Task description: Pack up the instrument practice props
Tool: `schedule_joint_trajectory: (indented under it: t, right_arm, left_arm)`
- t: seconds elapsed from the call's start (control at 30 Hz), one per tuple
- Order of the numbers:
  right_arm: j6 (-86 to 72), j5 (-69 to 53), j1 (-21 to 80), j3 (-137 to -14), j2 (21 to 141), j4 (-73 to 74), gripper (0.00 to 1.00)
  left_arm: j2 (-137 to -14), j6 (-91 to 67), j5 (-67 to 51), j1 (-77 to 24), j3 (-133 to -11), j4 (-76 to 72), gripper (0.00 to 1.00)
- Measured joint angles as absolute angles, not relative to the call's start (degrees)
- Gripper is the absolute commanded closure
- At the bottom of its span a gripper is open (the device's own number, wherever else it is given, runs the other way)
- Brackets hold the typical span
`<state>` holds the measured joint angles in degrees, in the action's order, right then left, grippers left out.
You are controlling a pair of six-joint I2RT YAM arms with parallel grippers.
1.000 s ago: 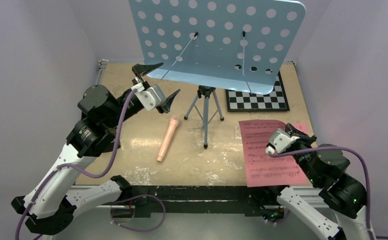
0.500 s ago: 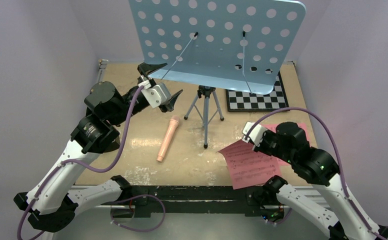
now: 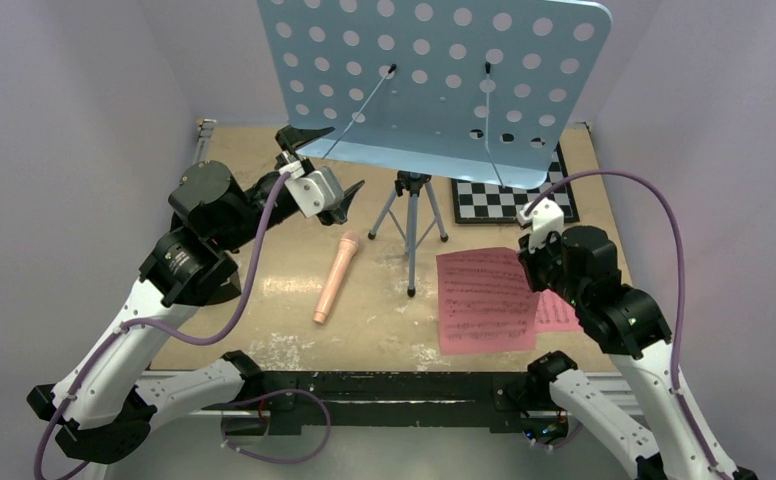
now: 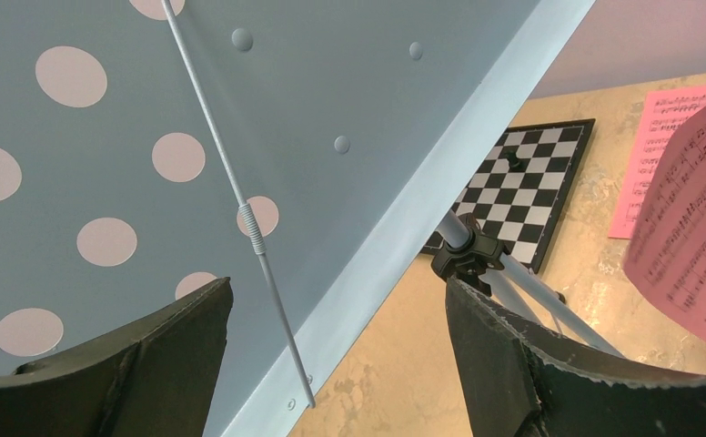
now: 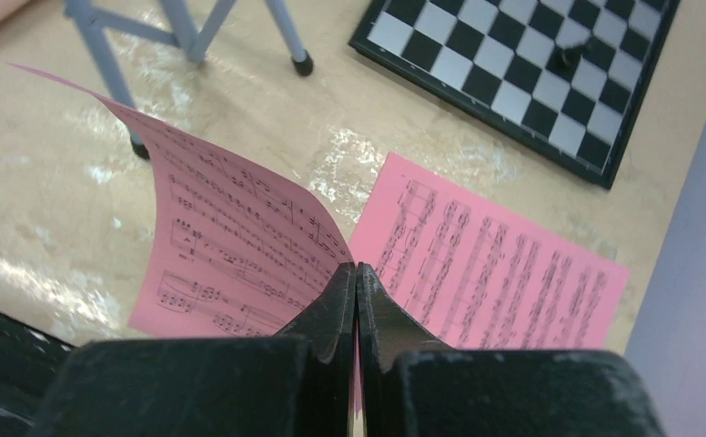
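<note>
One pink page (image 5: 231, 238) in right hand (image 5: 357, 269)

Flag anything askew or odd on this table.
Nothing damaged or spilled. One pink sheet hangs curled, pinched at its edge by the right hand, while a second sheet lies flat below. A lone dark piece stands on the chessboard.

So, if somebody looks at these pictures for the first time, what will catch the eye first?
First the big light-blue perforated music stand, on its tripod at the back of the table, filling the top of the overhead view. Then the pink sheet-music page that the right gripper pinches and holds curled by one edge on the right, a second pink page flat beside it. The left gripper gapes open at the stand's lower edge.
</note>
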<state>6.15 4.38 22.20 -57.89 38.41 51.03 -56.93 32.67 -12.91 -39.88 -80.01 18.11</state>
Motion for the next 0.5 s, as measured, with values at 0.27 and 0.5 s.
schedule_joint_trajectory:
  t: [0.27,0.5]
  right_arm:
    - [-7.09,3.49,6.15,-57.34,40.53,54.7,1.0]
    - [-12.58,4.84,-5.34,-55.37,42.24,54.24,1.0]
  left_arm:
    - [-57.84,32.69,-13.26,-39.88,-81.93,18.98,0.09]
    - [-58.35,32.73,-13.52,-39.88,-82.56,19.46,0.09]
